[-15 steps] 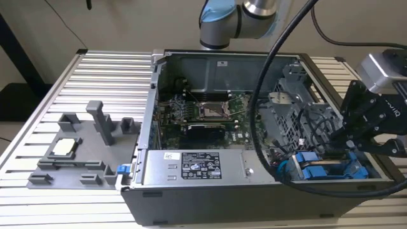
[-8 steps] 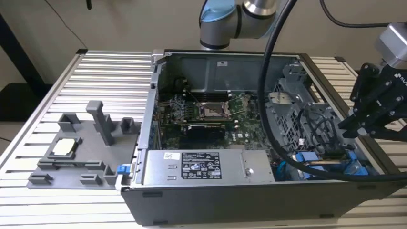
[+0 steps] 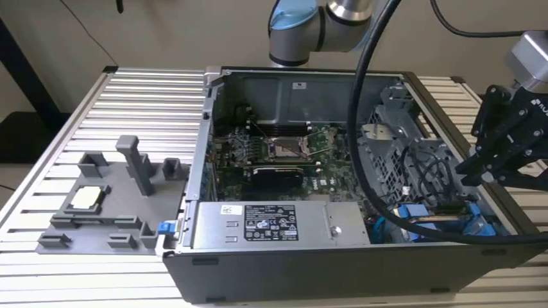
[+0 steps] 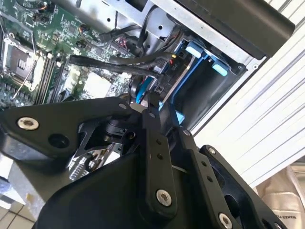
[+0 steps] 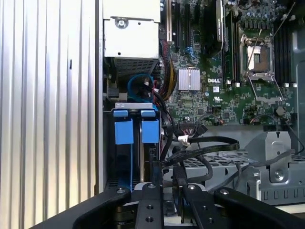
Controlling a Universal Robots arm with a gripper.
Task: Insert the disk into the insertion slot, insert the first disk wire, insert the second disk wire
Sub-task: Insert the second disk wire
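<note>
My tool sits over the drive bay at the computer case's near right corner.

In the exterior view, the tool (image 3: 476,172) hangs just above the insertion slot (image 3: 445,218), whose blue rails show in the open case (image 3: 283,269) on the table (image 3: 102,115). In the first wrist view, the disk (image 5: 136,148) sits in the slot between blue tabs. The fingers are slightly open; I cannot tell whether they grip anything.

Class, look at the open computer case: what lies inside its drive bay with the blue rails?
Inside the drive bay sit two bright blue tabs side by side, with black cables running close beside them. Whether a disk is fully seated there cannot be seen; the bay's depth is dark and the gripper covers its near end.
</note>
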